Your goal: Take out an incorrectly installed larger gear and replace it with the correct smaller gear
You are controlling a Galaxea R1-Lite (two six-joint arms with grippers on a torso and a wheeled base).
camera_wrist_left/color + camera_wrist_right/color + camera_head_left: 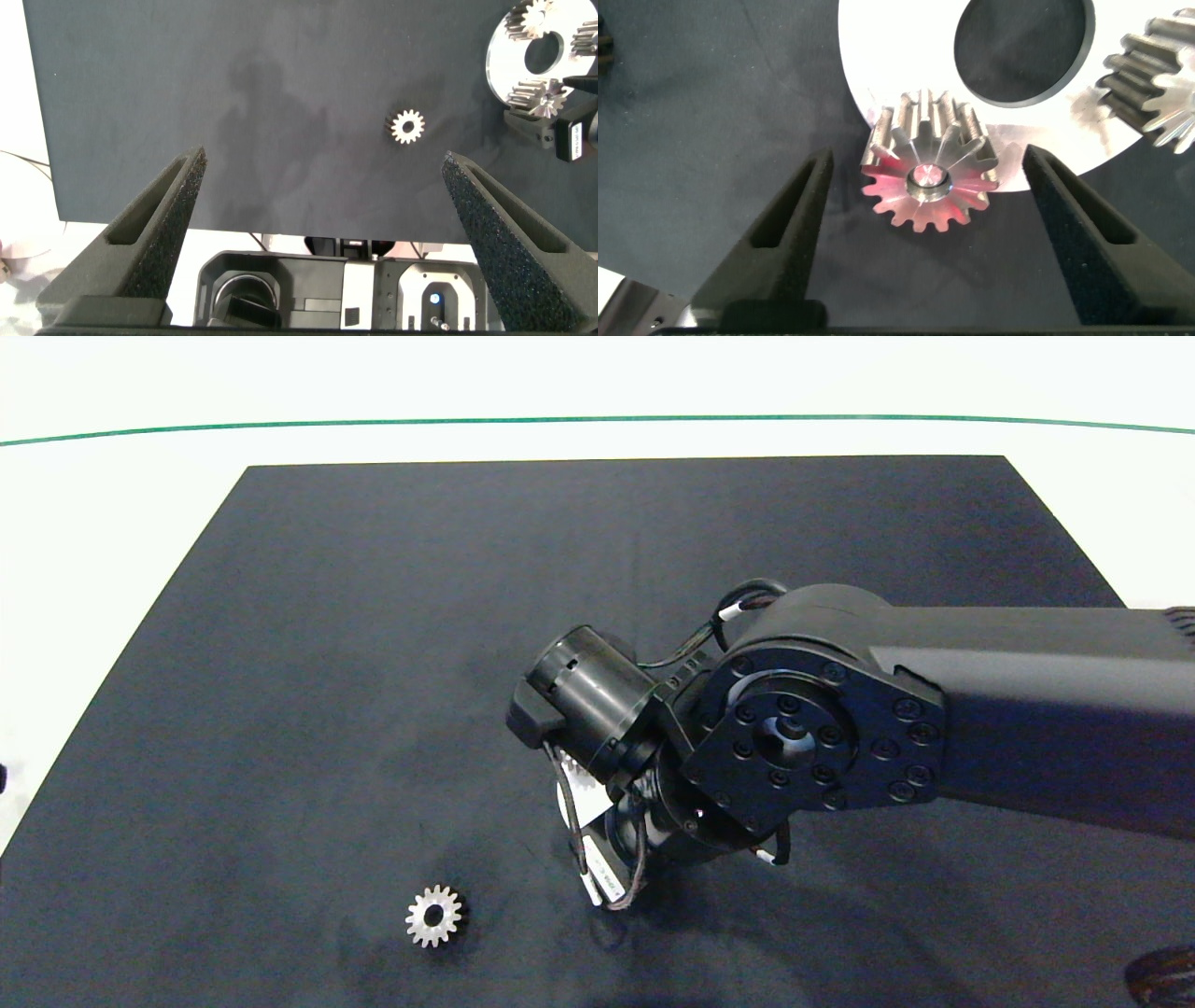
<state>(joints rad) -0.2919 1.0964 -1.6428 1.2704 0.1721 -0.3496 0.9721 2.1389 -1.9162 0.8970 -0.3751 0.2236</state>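
The larger gear, silver with flared star-like teeth, sits on a pin at the edge of the round silver plate. My right gripper is open and straddles it, one finger on each side, neither touching. A smaller gear with blunt teeth lies loose on the black mat, also seen in the left wrist view. Another blunt-toothed gear stands on the plate. My left gripper is open and holds nothing, hanging off the mat's left side. In the head view the right arm hides its own fingers.
The black mat covers most of the white table. A green line runs along the far side. In the left wrist view the plate carries small gears around a large round hole. A dark object sits at the near right corner.
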